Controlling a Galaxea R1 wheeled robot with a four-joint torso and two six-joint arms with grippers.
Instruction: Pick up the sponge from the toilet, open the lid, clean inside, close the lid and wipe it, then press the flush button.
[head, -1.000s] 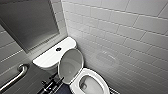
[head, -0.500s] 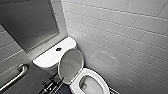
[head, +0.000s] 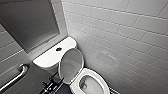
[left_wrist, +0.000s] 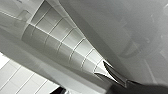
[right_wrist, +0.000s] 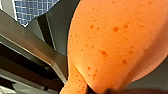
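Standing raised against the cistern (head: 53, 53), the lid (head: 70, 63) is leaving the toilet (head: 97, 75) bowl open beside the right wall (head: 120, 35); it is leaning lightly, so a knock could be bringing it down. The left wrist camera is facing tiles and white glossy surfaces, and I cannot tell whether the left gripper (left_wrist: 115, 77) is parted or closed. The sponge (right_wrist: 112, 42) is bulging close to the right wrist camera, its narrow end seemingly pinched by the right gripper (right_wrist: 86, 89); so slight a hold is risking a slip to the floor.
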